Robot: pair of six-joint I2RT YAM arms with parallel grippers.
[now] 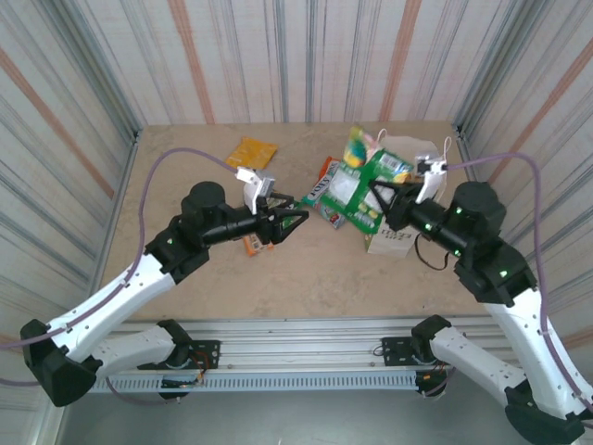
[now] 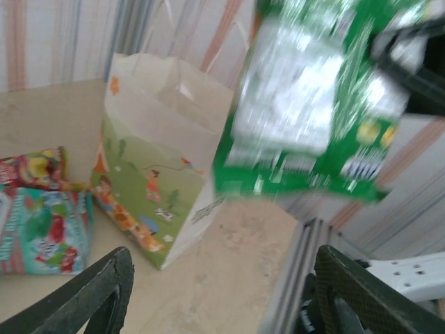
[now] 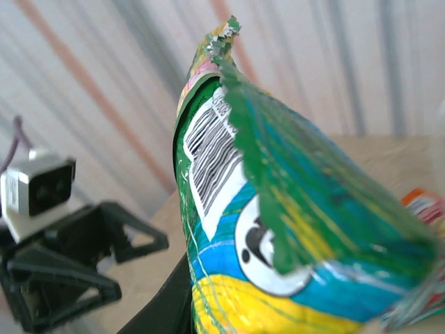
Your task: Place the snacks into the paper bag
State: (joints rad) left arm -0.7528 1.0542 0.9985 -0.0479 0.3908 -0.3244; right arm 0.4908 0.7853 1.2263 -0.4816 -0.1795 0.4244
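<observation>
I count six snacks and one paper bag. The paper bag (image 2: 149,188) stands upright toward the far right corner of the counter (image 1: 306,278). It is white stiff paper with thin cord handles and a green and orange picture printed low on its side. Its mouth is open. I see bare white inner wall there, but I cannot see down to the bottom.

My right claw (image 1: 375,193) is clamped on the green packet (image 1: 350,190) and holds it in the air just beside the bag, on its left. The packet is shiny crinkled foil with a white panel on one face, a barcode on the other and a saw-toothed sealed edge.

My left claw (image 1: 298,221) is spread wide with nothing in it, over the middle of the counter. The small orange bar (image 1: 252,245) lies flat just beside it.

The orange-yellow packet (image 1: 250,151) lies flat near the far edge, left of centre. The teal-red candy bag (image 2: 42,229) and the red-green packet (image 2: 31,167) are both glossy. They lie touching each other on the counter, just left of the paper bag.
</observation>
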